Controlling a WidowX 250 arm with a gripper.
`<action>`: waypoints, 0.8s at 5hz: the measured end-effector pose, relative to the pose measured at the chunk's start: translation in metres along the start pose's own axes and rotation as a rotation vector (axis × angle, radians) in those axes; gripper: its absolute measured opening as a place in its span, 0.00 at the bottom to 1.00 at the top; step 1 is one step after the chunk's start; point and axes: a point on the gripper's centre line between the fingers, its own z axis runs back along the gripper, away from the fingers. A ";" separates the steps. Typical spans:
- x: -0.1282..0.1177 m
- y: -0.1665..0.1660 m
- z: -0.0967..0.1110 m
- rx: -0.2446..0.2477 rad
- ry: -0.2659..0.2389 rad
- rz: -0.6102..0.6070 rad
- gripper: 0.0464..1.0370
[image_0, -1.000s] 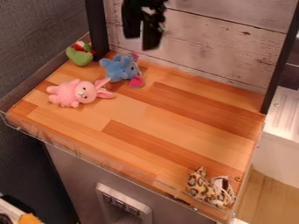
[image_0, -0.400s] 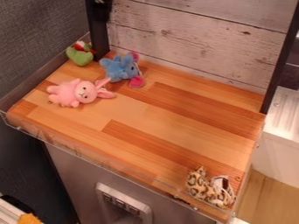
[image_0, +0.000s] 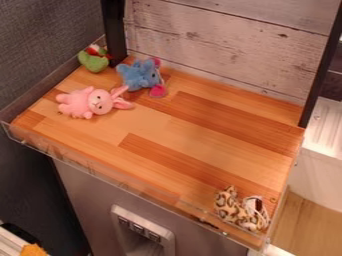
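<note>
I've got the fuzzy pink rabbit (image_0: 88, 103) lying at left in the frame, ears pointing toward centre, with the blue plush elephant (image_0: 138, 76) just up and right of it and a rounded green toy (image_0: 93, 61) at upper left. Down at lower right sits a leopard-spotted plush (image_0: 229, 206), all four inside the clear low wall (image_0: 90, 171) edging this striped wooden tabletop (image_0: 200, 142); how the gripper stands, I can't tell.
</note>
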 end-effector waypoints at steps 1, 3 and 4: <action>-0.005 -0.006 -0.001 -0.022 0.000 0.140 0.96; -0.008 -0.009 -0.003 -0.013 -0.021 0.227 0.96; -0.008 -0.009 -0.003 -0.013 -0.021 0.224 0.96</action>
